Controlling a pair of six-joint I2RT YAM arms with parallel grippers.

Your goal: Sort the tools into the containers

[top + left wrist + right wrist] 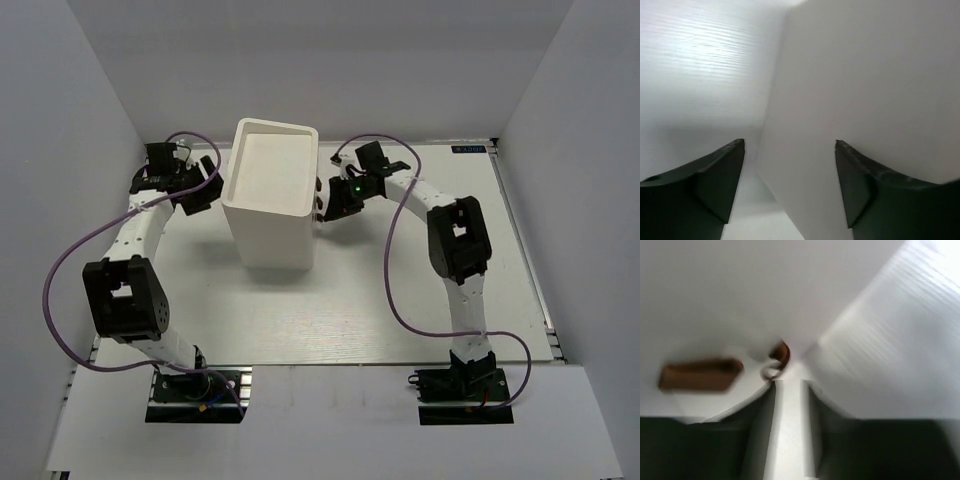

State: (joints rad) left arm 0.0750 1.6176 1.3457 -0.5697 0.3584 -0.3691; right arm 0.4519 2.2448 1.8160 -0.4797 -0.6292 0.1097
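The tall white cabinet (272, 190) stands in the middle of the table. Dark drawer knobs (319, 200) show on its right face. My left gripper (205, 187) is open against the cabinet's left side. In the left wrist view its jaws (790, 142) stand wide apart, with the cabinet's plain white wall (865, 90) right ahead. My right gripper (328, 200) is at the knob side. In the blurred right wrist view its jaws (788, 385) stand a narrow gap apart and empty, just below a brown knob (780, 353). Another brown knob (700, 374) is to the left. No tools are in view.
White walls enclose the table on the left, back and right. Purple cables loop from both arms over the table (330, 310). The arm bases (195, 388) sit at the near edge.
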